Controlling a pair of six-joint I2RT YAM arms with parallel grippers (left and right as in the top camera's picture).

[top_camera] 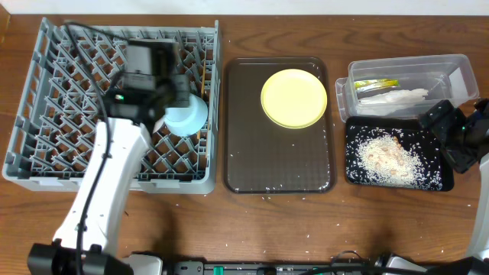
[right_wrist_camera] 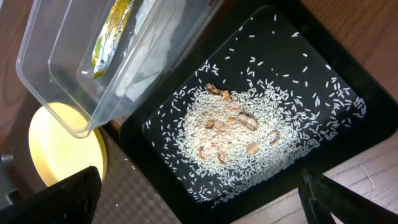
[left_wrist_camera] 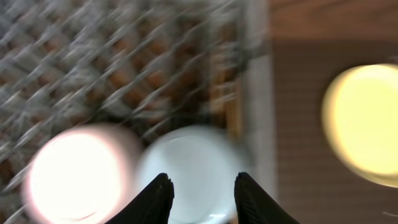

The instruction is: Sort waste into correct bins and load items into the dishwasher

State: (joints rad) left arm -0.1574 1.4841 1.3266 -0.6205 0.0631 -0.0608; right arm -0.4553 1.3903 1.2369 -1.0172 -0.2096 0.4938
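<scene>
Dish rack (top_camera: pixel 53 99): grey and pegged, at the far left of the worktop (top_camera: pixel 306 221).
Left arm: reaches from the near edge over the rack's right half, hiding part of the lattice.
Left end effector (left_wrist_camera: pixel 200 186): released, fingertips apart just above the light blue bowl (top_camera: pixel 187 118).
Light blue bowl: in the rack near its right wall; a pale round vessel (left_wrist_camera: pixel 78 174), too blurred to name, sits beside it.
Serving tray (top_camera: pixel 279 164): dark brown, right of the rack, carrying the yellow plate (top_camera: pixel 294 98) at its far end.
Clear tub (top_camera: pixel 458 72): holds the green-yellow wrapper (top_camera: pixel 376 84) and white napkin (top_camera: pixel 393 97).
Black tray (top_camera: pixel 353 176): just in front of the tub, with rice crumbs (top_camera: pixel 386 156) heaped inside.
Right end effector (right_wrist_camera: pixel 202 199): released, fingers wide apart over the black tray's right end.
</scene>
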